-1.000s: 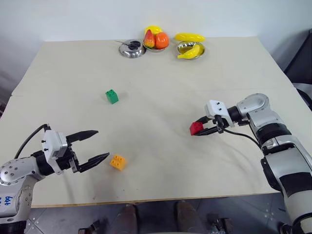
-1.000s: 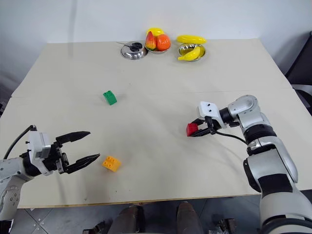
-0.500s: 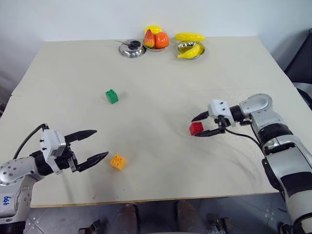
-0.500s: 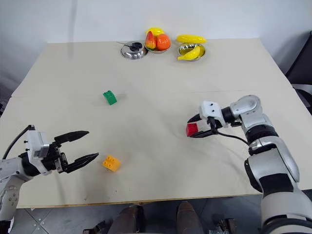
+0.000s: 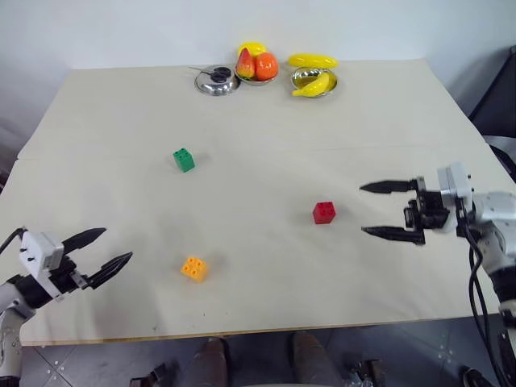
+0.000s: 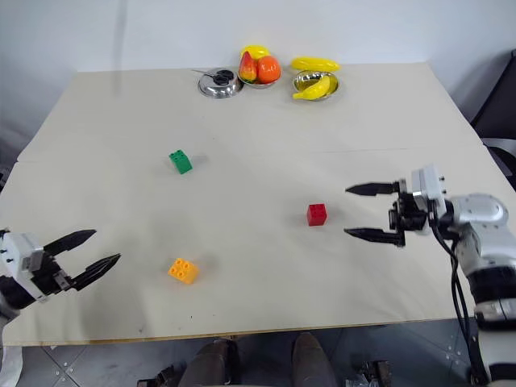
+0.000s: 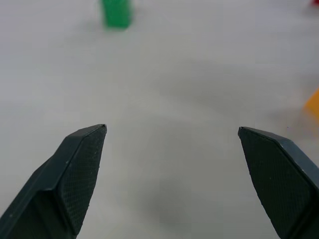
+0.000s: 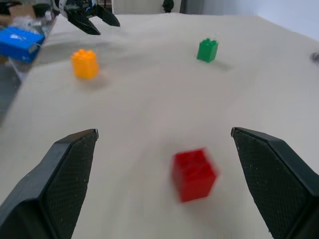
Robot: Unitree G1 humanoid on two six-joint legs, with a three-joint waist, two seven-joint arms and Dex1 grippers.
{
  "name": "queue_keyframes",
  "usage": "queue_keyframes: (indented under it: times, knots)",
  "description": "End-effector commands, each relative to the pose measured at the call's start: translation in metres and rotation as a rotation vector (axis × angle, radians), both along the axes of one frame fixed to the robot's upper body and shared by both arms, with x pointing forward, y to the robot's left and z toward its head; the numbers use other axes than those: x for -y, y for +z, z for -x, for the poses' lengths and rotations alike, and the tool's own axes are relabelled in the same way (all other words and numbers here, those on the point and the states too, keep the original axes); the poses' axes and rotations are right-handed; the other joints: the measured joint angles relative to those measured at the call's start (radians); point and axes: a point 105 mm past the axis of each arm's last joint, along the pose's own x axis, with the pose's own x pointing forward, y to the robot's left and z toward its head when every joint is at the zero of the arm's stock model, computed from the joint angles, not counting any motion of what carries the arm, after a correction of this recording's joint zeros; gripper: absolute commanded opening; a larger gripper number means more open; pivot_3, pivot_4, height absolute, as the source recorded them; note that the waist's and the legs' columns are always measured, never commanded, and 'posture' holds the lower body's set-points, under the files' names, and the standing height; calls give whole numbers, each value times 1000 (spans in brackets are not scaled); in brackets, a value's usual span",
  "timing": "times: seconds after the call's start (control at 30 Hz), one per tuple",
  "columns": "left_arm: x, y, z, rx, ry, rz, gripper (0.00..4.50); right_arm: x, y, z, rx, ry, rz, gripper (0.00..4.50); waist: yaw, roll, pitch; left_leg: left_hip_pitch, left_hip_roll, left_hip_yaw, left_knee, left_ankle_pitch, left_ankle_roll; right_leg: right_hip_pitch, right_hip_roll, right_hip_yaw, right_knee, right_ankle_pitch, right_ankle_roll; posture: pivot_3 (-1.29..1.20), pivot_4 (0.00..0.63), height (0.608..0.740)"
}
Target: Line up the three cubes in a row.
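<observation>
my right pincer (image 5: pixel 389 210) gapes wide just beside the red cube (image 5: pixel 324 212), apart from it; my left pincer (image 5: pixel 103 251) is wide too, empty.

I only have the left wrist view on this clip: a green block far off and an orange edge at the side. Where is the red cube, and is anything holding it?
Observer: The red cube sits alone on the table; the right hand is beside it, open, not touching.
Operator: Are the three in a row?
Observer: No. The green cube, the red cube and the orange cube form a wide triangle.
Operator: Anything else on the table?
Observer: Three metal bowls with toy fruit stand at the far edge.
</observation>
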Motion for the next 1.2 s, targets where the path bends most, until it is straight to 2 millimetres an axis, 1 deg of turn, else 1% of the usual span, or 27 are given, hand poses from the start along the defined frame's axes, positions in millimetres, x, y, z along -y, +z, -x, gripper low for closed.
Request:
queue_keyframes:
  times: [0.03,0.13,0.2,0.27,0.33,0.4,0.5,0.57,0.6,0.67,0.73,0.83,0.93,1.03,1.2]
  knots:
    - [-19,7,9,57,109,9,4500,5,10,16,104,-37,-24,4475,1,0,0,0,0,0,0,0,0,0,0,0,0,0,0,0,150,740]
    - [-13,0,14,60,125,46,4500,8,9,24,129,-110,-41,4475,2,0,0,0,0,0,1,0,0,0,0,1,1,0,0,0,150,740]
    - [-3,-1,5,80,126,76,4500,9,10,24,132,-156,-60,4475,3,0,0,1,0,1,0,0,0,0,0,1,1,0,0,0,150,740]
    - [9,10,-15,137,118,116,4500,6,9,23,135,-176,-68,4475,13,-1,0,1,0,0,1,0,-1,1,0,1,1,0,0,0,150,740]
    - [21,17,-34,157,91,138,4500,4,9,24,132,-175,-70,4475,28,-3,-1,1,0,-1,3,1,-2,1,1,0,3,1,1,0,150,740]
    - [37,24,-57,164,48,162,4500,1,9,23,126,-174,-74,4475,39,-3,-1,1,0,-3,4,2,-3,2,1,-2,4,1,1,0,150,740]
    - [62,33,-108,155,36,131,4500,-6,10,23,118,-167,-85,4475,55,-3,-1,1,-1,-4,6,2,-3,2,0,-2,6,1,1,0,150,740]
    - [70,37,-136,138,63,114,4500,-10,12,23,116,-162,-92,4475,57,-3,-2,1,-2,-4,7,2,-3,2,0,-2,7,1,1,0,150,740]
    - [78,37,-150,124,62,90,4500,-13,14,24,116,-159,-98,4475,55,-3,-2,0,-2,-4,8,2,-3,2,1,-2,7,1,1,0,150,740]
    - [92,40,-170,109,41,56,4500,-18,16,26,106,-149,-106,4475,48,-3,-2,0,-2,-3,8,2,-3,2,1,-2,8,1,1,0,150,740]
    - [101,44,-184,100,27,41,4500,-21,17,28,101,-144,-110,4475,44,-4,-1,0,-2,-2,8,4,-7,1,1,-2,7,1,2,0,150,740]
    - [105,51,-201,98,72,32,4500,-24,17,30,95,-148,-120,4475,38,-5,-1,-1,-2,-2,5,5,-8,0,1,-2,8,1,2,0,150,740]
    - [112,52,-210,84,85,24,4500,-26,18,33,97,-160,-132,4475,37,-5,-1,-1,-2,-2,4,5,-8,0,1,-2,7,1,2,0,150,740]
    - [122,45,-214,48,71,-11,4500,-27,17,38,89,-173,-144,4475,47,-5,-1,-1,-2,-2,4,5,-8,0,1,-2,7,1,2,0,150,740]
    - [121,41,-216,5,93,9,4500,-25,18,42,107,-218,-155,4475,50,-6,0,-2,-2,-2,5,5,-8,0,1,-2,7,1,2,0,150,740]
